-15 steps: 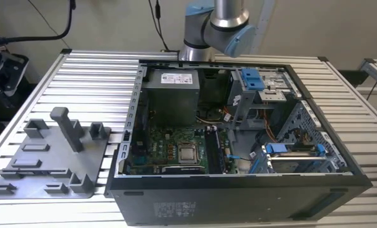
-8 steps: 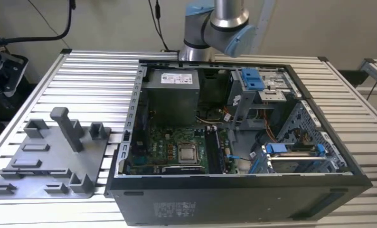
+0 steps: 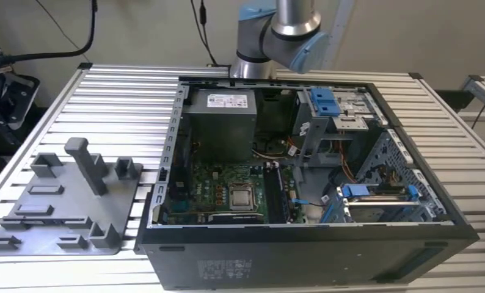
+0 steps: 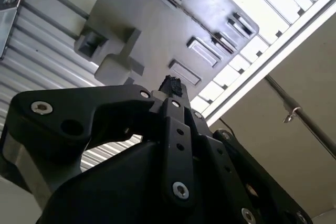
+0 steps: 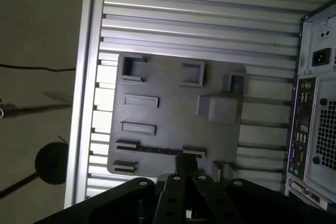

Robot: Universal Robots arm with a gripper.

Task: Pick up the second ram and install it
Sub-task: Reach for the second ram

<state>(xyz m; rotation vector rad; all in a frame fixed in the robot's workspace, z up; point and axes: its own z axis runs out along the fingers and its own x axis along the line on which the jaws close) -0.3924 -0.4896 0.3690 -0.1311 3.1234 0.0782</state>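
Gripper (image 5: 186, 165) hangs over the grey fixture tray (image 5: 168, 85), above a thin dark strip (image 5: 157, 148) standing edge-on between two holders. I judge this strip to be the second ram, not yet picked. The jaws look drawn together with nothing between them.

A clean grasp needs the jaws square to the stick's flat faces, at mid-length, and a straight lift clear of the holders and the upright post (image 3: 86, 165).

The open PC case (image 3: 308, 235) holds the motherboard (image 3: 218, 183), processor (image 3: 242, 198) and power supply (image 3: 220, 116).
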